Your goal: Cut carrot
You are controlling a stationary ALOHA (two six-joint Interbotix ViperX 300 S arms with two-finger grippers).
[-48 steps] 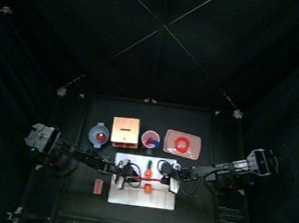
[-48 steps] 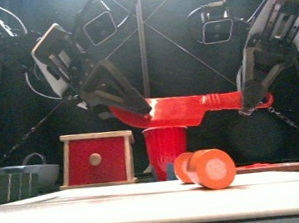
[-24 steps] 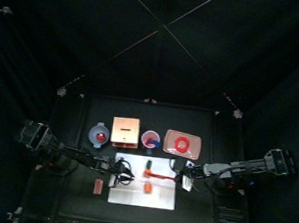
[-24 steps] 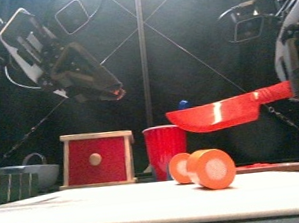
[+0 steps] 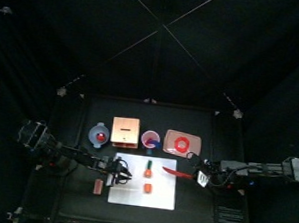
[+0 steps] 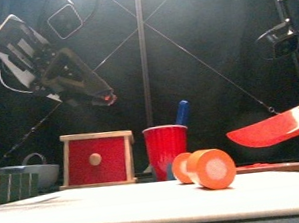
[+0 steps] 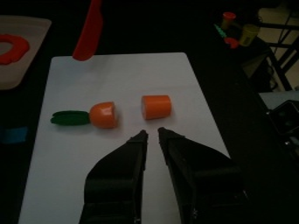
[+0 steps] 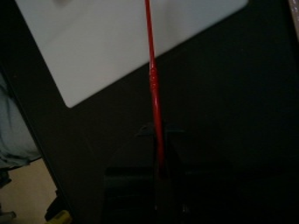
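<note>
The carrot lies in two pieces on the white board [image 7: 176, 201]: a stub with its green top [image 7: 103, 115] and a short orange piece [image 7: 158, 106]. Up close, both cut pieces [image 6: 212, 167] stand near the board's middle. From above the carrot [image 5: 147, 169] sits mid-board. My left gripper [image 7: 152, 136] hovers open over the board with nothing in it, raised at the left [image 6: 104, 96]. My right gripper [image 5: 201, 177] is off the board's right edge, shut on the red knife [image 6: 278, 127], which hangs tilted above the table. In the right wrist view the knife [image 8: 152, 87] shows edge-on.
Behind the board stand a wooden box with a red front [image 6: 97, 157], a red cup [image 6: 166, 150] holding a blue stick, a bowl [image 5: 100, 133] and a plate [image 5: 182, 142]. A reddish-brown block [image 5: 98, 187] lies left of the board.
The right arm has drawn back to the right, carrying the knife partly off the board and lower. The left arm has pulled back a little to the left. The carrot pieces stay put.
</note>
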